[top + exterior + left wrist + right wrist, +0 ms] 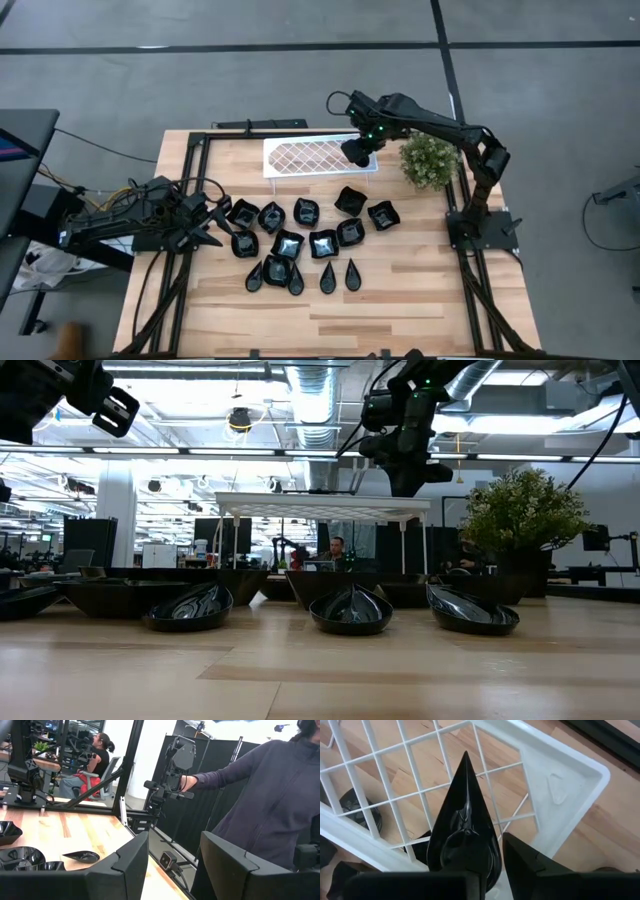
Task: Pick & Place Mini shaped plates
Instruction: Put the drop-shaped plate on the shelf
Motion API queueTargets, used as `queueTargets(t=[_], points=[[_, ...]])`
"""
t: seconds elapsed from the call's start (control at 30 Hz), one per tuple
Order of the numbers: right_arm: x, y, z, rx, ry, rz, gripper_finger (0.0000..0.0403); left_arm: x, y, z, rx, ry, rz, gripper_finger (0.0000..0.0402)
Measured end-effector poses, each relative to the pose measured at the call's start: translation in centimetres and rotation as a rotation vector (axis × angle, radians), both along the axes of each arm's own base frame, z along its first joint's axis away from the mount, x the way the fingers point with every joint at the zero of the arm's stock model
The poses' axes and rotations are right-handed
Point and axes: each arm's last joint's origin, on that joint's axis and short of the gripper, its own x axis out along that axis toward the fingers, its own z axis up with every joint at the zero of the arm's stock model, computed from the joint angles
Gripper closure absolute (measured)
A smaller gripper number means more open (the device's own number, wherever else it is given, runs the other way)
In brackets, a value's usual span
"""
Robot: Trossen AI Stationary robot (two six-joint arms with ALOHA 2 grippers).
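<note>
- The right pincer (358,152) hangs over the right end of the white lattice tray (300,157), at the far side of the table (400,300), beside the green plant (430,160).
- In the right wrist view a teardrop plate (465,835) lies between its fingers, point outward, over the tray's grid near the corner. The fingers (530,870) stand a little apart; whether they pinch the plate or have just let go I cannot tell.
- The step in hand looks like the setting-down of this plate on the tray.
- To do it well: make sure the plate rests flat on the lattice before the fingers spread fully, so it does not tip or slide toward the rim.
- Spread only as far as needed, then lift straight up; a sideways pull could drag the glossy plate along.
- Keep clear of the plant on the way back.
- The other mini plates (310,245) lie in a loose cluster mid-table, squarish ones toward the tray, teardrops nearer the front edge; some touch, so the next pick should be from an outer, free one.
- The left pincer (205,225) waits at the left of the cluster, fingers spread, holding nothing.
- A person's sleeve (270,795) shows beyond the table in the left wrist view.
</note>
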Motion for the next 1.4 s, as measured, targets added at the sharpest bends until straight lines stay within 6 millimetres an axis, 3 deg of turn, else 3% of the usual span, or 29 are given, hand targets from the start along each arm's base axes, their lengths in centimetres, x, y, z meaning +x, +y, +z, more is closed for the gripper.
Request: queueTargets(t=[1.4], points=[[-0.27,-0.35,0.01,0.022,-0.012,-0.010,0.0351,0.00,0.00,0.16,0.004,-0.018,0.000,0.0219]])
